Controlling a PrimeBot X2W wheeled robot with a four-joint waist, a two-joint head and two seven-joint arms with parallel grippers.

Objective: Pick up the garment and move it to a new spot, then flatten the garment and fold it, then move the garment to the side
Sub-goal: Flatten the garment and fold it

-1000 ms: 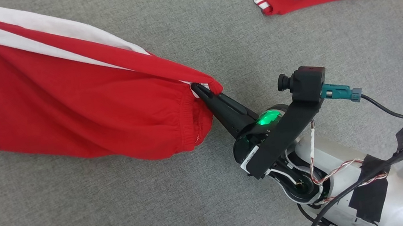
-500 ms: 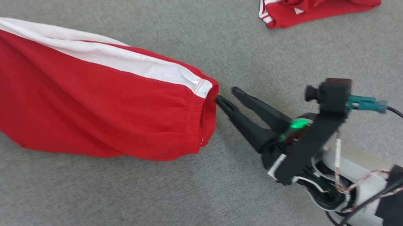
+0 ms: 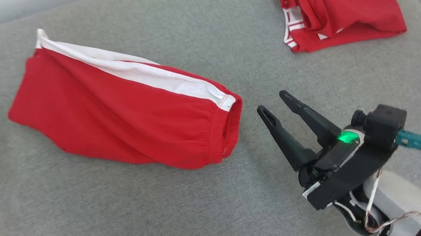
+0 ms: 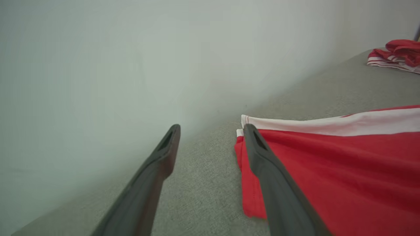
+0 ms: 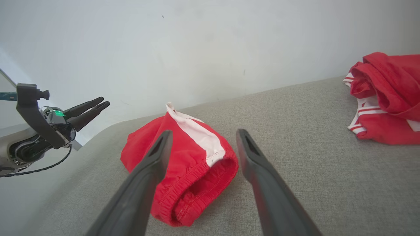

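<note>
1. On the grey desk [image 3: 224, 215], left of centre in the head view, we see the red garment [image 3: 128, 121] lying loose, with a white stripe along its far edge.
2. We note the right tool [image 3: 273, 102], fingers spread and empty, just beside the garment's gathered elastic end and not touching it.
3. We find the left tool [image 4: 211, 128] likewise spread and empty, near the opposite end, apart from the cloth.
4. We mark a second red garment [image 3: 342, 0] crumpled at the far right, well apart.
</note>
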